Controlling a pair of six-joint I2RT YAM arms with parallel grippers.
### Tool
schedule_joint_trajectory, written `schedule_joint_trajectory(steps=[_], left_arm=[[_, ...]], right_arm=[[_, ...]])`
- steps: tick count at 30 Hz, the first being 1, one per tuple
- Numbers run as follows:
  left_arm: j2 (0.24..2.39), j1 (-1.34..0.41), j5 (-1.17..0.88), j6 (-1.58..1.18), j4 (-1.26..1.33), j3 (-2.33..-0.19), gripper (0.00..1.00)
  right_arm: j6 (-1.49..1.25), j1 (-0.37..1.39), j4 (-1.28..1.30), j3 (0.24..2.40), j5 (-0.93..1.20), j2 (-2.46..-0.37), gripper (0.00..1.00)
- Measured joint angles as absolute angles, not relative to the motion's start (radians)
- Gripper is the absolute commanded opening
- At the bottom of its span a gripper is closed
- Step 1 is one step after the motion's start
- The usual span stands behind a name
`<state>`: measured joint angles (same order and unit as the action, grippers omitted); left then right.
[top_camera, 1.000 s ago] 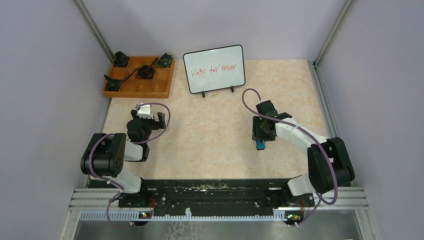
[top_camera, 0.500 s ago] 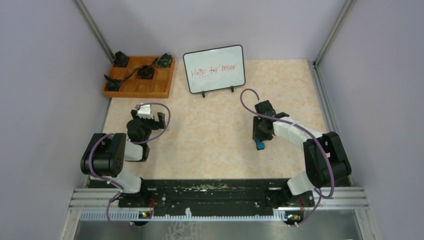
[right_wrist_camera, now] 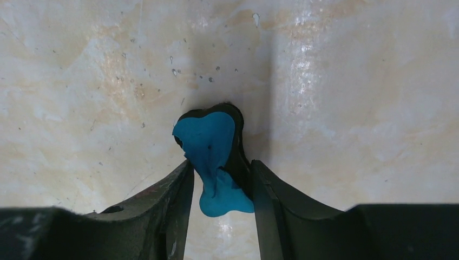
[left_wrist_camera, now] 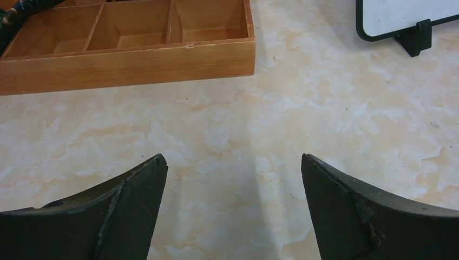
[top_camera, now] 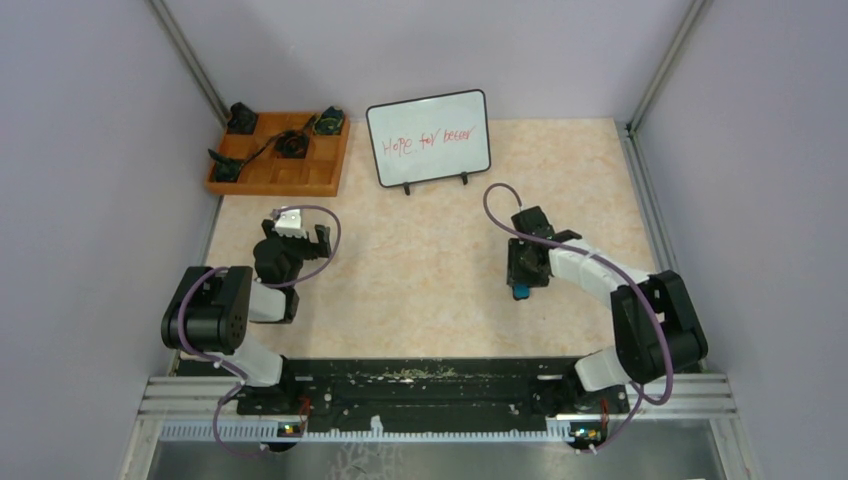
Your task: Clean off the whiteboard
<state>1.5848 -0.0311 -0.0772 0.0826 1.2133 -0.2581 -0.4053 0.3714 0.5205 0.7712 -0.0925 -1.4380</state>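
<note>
The whiteboard stands upright on two black feet at the back centre and bears red handwriting. Its lower corner and one foot show in the left wrist view. My right gripper is closing around a blue eraser with a black backing, well in front of the board. In the right wrist view the eraser sticks out past the jaws of the right gripper, on the table. My left gripper is open and empty over bare table.
An orange wooden compartment tray with several small black items sits at the back left, next to the whiteboard; its near wall shows in the left wrist view. Grey walls enclose the marbled table on three sides.
My right gripper has shifted slightly over the eraser, which has stayed in place, and less of the blue shows from above. The left arm has not moved.
</note>
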Motion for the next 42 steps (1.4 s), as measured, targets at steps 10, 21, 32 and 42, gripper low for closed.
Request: schedule_joint_trajectory(steps=[10, 21, 32, 42], left_arm=[[1.585, -0.031, -0.077, 0.083, 1.213, -0.258, 0.98], [1.585, -0.031, -0.077, 0.083, 1.213, -0.258, 0.97], [1.585, -0.031, -0.078, 0.083, 1.213, -0.258, 1.00], [1.585, -0.031, -0.077, 0.083, 1.213, -0.258, 1.00]], right_arm=[[-0.416, 0.371, 0.519, 0.759, -0.096, -1.417, 0.32], [-0.415, 0.371, 0.507, 0.753, -0.096, -1.417, 0.01], [-0.429, 0.390, 0.510, 0.746, -0.096, -1.353, 0.00], [-0.442, 0.539, 0.471, 0.769, -0.202, -1.192, 0.00]])
